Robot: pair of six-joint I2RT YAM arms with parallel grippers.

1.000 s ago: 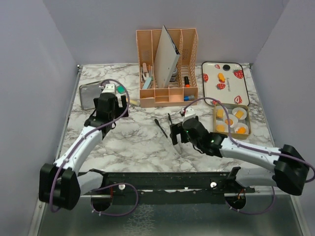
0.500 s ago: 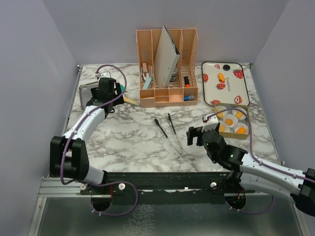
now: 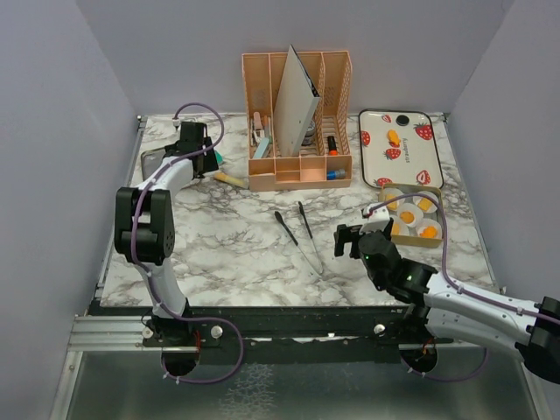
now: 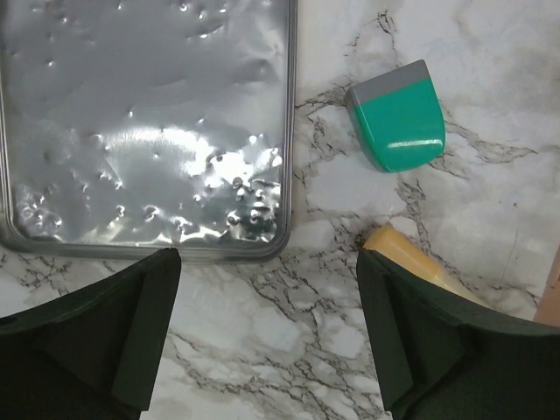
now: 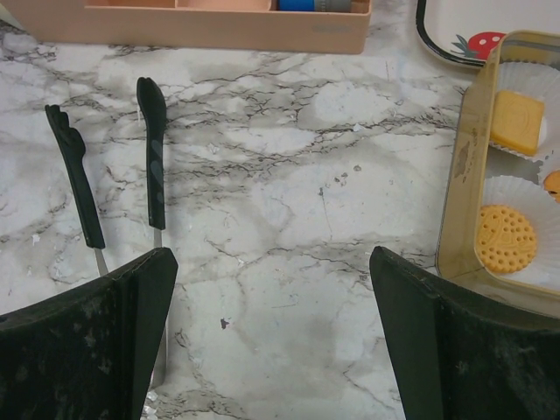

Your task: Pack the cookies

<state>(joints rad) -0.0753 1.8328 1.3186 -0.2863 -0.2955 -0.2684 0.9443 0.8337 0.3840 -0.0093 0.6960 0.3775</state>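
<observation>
**Cookies mostly in the tin; the lid looks next**

We judge the packing to be near its end. Most of the cookies [image 3: 407, 216] sit in white paper cups [image 5: 525, 194] inside the gold tin [image 5: 457, 201] at the right of the bench [image 3: 236, 254]. One orange piece [image 3: 393, 137] appears to lie on the strawberry tray [image 3: 411, 157] beyond it. Up close we see a square cookie and a round one, both orange-yellow. The round one is stamped with a fine pattern, and both look dry and brittle.

The right end effector [image 5: 267, 262] hangs released and empty just left of the tin, with the tongs [image 3: 297, 229] lying on the bench to its left. The left end effector [image 4: 262, 262] is likewise spread and holds nothing, at the edge of a grey metal lid [image 4: 149, 122] at the far left. The next move, we think, calls for fetching the stray piece or pinching the lid's thin rim, which lies flat and offers little purchase.
</observation>
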